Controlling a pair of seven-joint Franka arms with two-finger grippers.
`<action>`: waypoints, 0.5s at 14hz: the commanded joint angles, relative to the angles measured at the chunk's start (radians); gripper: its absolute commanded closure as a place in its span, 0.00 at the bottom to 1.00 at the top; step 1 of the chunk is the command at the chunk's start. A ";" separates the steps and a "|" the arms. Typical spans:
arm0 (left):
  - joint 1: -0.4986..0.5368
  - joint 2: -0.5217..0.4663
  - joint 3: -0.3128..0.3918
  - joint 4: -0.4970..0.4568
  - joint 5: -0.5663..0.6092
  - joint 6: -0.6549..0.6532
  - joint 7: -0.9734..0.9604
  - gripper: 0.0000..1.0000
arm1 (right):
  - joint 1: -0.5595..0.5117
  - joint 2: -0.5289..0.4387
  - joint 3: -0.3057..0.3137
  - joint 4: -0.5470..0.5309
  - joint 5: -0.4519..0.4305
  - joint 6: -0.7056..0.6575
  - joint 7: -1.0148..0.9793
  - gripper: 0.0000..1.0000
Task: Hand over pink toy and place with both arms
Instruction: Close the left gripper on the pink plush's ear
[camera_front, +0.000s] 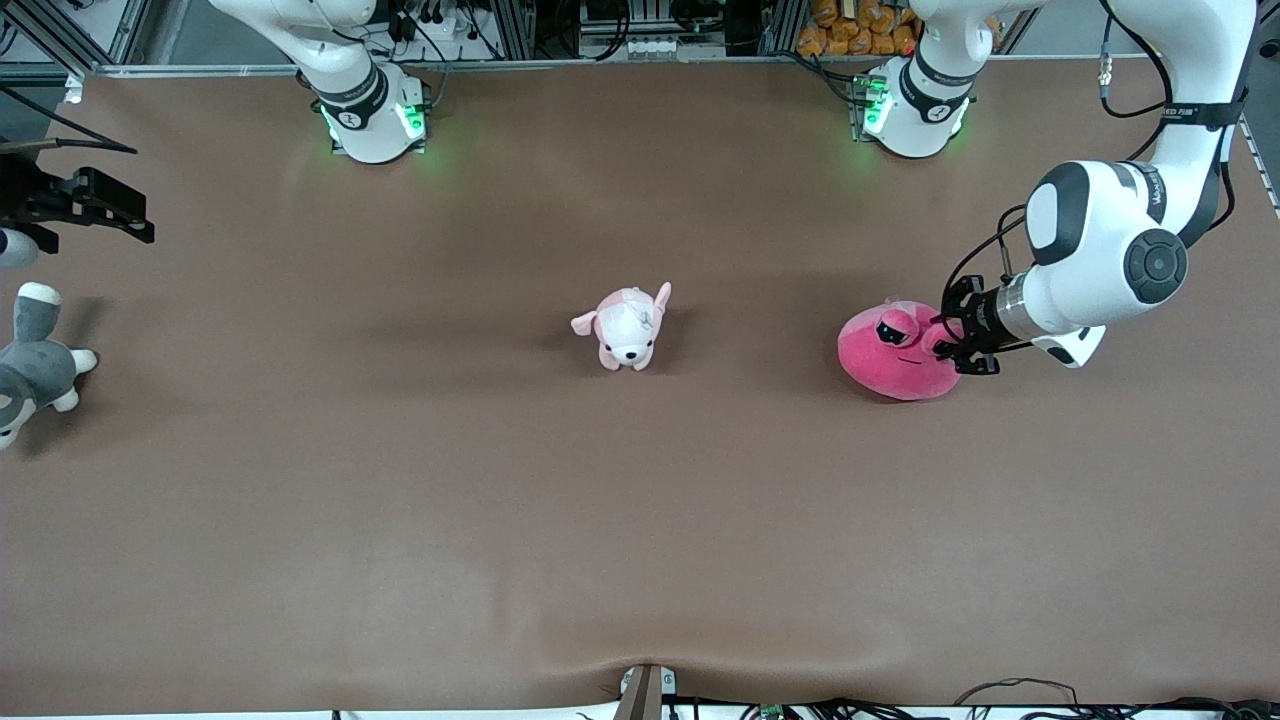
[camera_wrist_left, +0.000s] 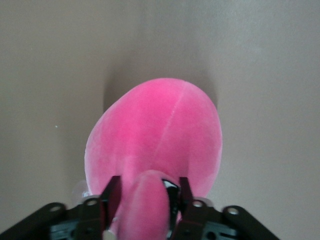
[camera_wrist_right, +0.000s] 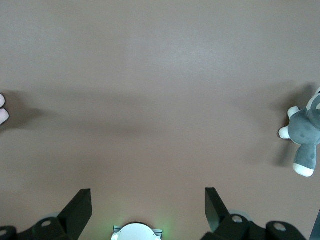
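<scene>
The pink toy (camera_front: 895, 358), a round hot-pink blob with half-lidded black eyes, sits on the brown table toward the left arm's end. My left gripper (camera_front: 948, 338) is low beside it, its fingers closing on the bulging eye part. In the left wrist view the toy (camera_wrist_left: 155, 135) fills the middle, and my left gripper (camera_wrist_left: 146, 186) has the pink bulge between both fingers. My right gripper (camera_front: 118, 212) waits above the table's right arm end. In the right wrist view my right gripper (camera_wrist_right: 148, 192) is wide open and empty.
A small pale pink-and-white dog plush (camera_front: 628, 325) stands at the table's middle; its edge shows in the right wrist view (camera_wrist_right: 2, 111). A grey-and-white plush animal (camera_front: 35, 365) lies at the right arm's end, below my right gripper, and also shows in the right wrist view (camera_wrist_right: 304, 137).
</scene>
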 joint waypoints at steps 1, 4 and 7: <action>0.001 -0.002 -0.010 -0.005 -0.026 0.008 0.007 0.61 | -0.012 0.010 0.006 0.019 0.007 -0.012 -0.005 0.00; 0.001 -0.002 -0.012 -0.003 -0.026 0.008 0.007 0.74 | -0.012 0.010 0.006 0.021 0.005 -0.011 -0.005 0.00; 0.001 -0.005 -0.012 -0.003 -0.026 0.001 0.005 0.91 | -0.012 0.010 0.006 0.021 0.005 -0.011 -0.006 0.00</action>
